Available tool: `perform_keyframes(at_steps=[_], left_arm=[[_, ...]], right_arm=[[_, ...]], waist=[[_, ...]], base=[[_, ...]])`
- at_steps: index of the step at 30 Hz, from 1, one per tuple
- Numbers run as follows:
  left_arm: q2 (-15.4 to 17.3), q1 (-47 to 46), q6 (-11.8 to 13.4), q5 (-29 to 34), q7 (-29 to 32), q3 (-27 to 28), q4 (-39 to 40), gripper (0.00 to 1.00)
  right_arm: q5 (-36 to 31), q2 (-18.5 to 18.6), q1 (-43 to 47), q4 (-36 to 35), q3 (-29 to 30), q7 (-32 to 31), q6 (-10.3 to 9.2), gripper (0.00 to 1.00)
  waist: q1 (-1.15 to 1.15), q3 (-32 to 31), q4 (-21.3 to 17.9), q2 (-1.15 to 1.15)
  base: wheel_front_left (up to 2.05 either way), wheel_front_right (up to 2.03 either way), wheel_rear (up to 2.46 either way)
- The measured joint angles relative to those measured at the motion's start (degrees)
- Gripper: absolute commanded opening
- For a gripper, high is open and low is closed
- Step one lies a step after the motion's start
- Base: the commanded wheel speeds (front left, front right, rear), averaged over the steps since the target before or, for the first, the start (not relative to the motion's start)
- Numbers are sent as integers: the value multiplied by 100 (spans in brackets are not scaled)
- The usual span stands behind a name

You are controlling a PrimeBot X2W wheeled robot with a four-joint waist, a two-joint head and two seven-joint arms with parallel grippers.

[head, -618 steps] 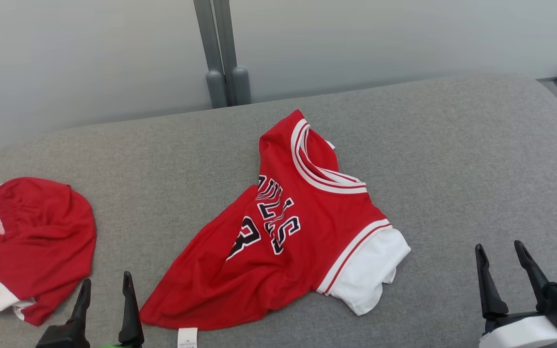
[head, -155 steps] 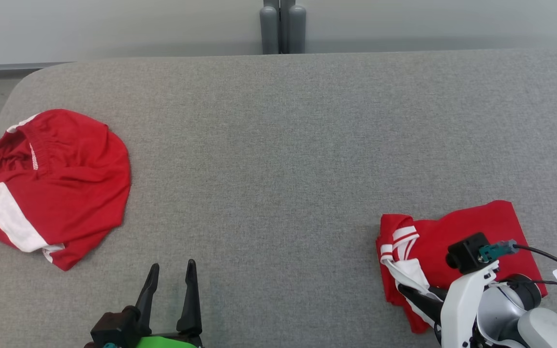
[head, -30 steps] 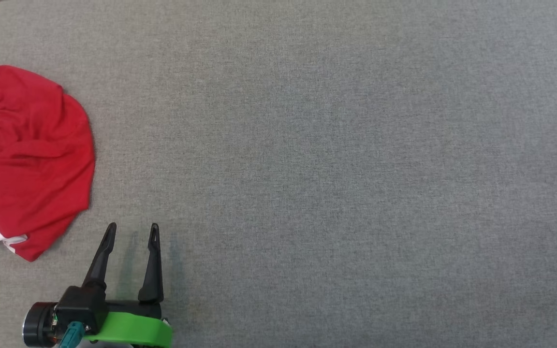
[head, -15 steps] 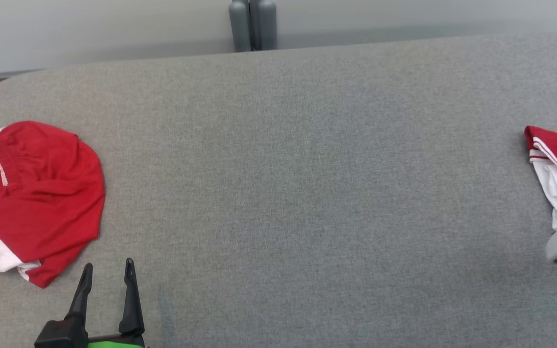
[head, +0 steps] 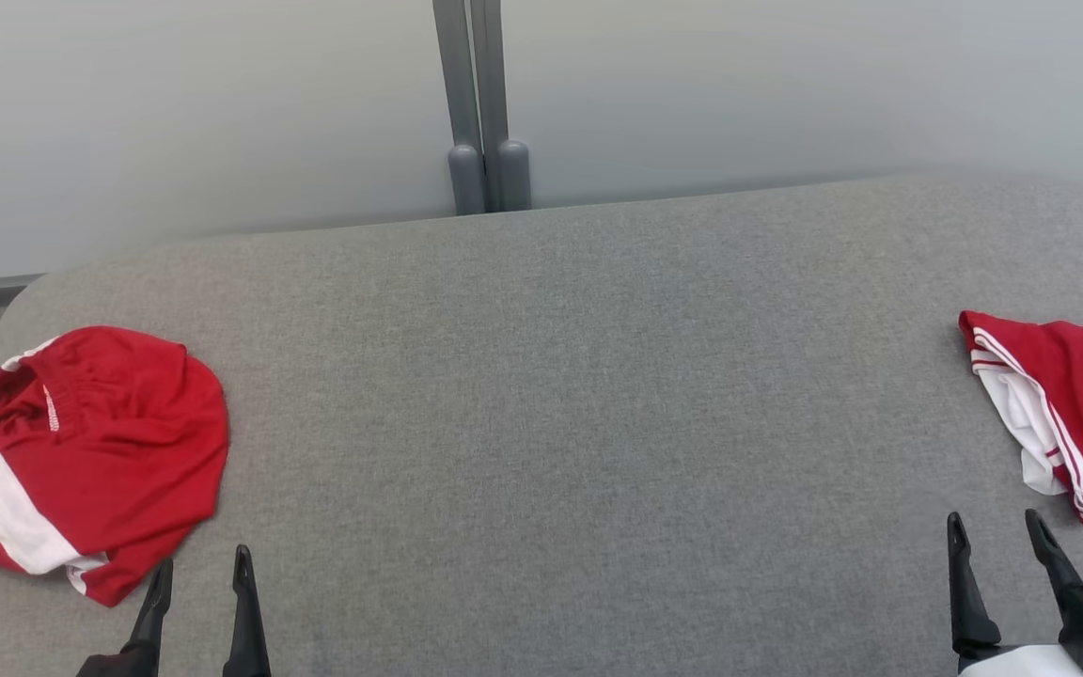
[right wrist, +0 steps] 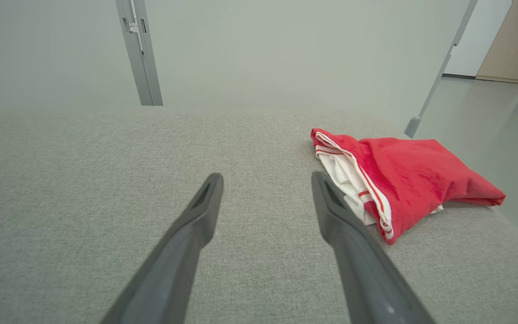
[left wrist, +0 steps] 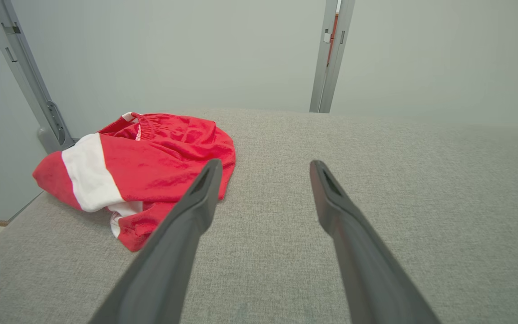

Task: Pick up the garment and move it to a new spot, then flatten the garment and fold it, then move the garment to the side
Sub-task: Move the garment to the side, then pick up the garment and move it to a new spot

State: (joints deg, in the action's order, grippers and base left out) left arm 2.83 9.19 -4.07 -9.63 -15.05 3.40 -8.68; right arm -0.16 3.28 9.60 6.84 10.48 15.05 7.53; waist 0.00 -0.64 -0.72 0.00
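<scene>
The garment (head: 1082, 404) is a red jersey with white trim, lying folded at the right edge of the grey padded table (head: 579, 376). In the right wrist view the garment (right wrist: 403, 180) rests just right of the fingers, untouched. My right gripper (head: 993, 516) stands open at the lower right, a little in front of the garment, with nothing between its fingers; the wrist view shows the same open gripper (right wrist: 266, 176). My left gripper (head: 203, 557) is open and empty at the lower left, and the left wrist view shows its gripper (left wrist: 264, 164) over bare table.
Crumpled red shorts (head: 100, 442) with a white band lie at the table's left end, just beyond the left fingers, seen closer as the shorts (left wrist: 151, 153). A grey post (head: 480, 113) rises behind the far edge. The table drops off right of the garment.
The head camera has swung, so the whole picture shifted. The right gripper has drawn back from the folded garment to the lower right, leaving it lying free. The left gripper stays open.
</scene>
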Motion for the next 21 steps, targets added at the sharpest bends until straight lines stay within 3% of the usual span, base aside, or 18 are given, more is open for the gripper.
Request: perform_keyframes(at_steps=[21], left_arm=[[-1, 50, -7, -91, 1, -85, -98, 100]], right_arm=[[90, -41, 80, 103, -495, 1, 0, 100]], waist=[[0, -109, 1, 0]], base=[[0, 0, 0]])
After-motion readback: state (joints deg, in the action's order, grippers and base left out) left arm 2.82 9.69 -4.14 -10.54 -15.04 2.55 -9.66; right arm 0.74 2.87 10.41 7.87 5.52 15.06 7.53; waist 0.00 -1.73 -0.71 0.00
